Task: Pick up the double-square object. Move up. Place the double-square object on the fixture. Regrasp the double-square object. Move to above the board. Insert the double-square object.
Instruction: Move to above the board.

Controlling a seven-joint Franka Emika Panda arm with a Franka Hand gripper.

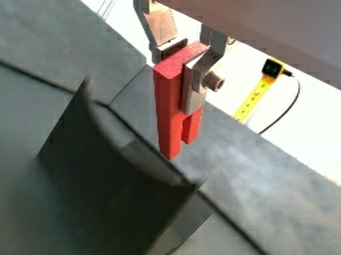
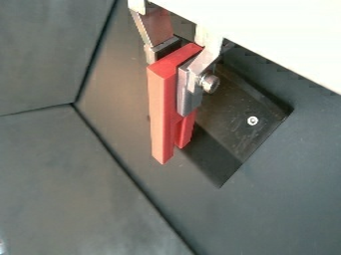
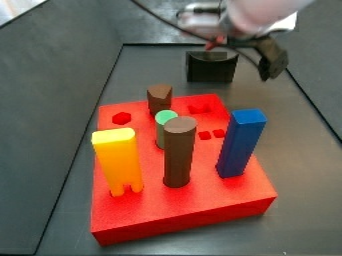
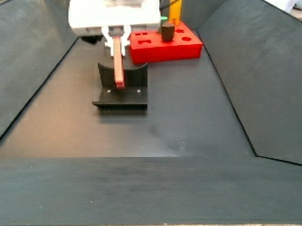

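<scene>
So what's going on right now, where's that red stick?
Gripper shut on the double-square object, hanging tilted. Directly over the fixture. Board further off. Nothing in the way.

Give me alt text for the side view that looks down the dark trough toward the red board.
The pincer holds the double-square object tilted over the fixture on the dark floor. Behind stands the board, with pegs on it.

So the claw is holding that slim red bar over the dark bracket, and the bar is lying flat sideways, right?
Not quite. The gripper does hold the double-square object by its upper end over the fixture, but the bar hangs tilted, its long axis slanting down, not flat sideways. The side views show this.
</scene>
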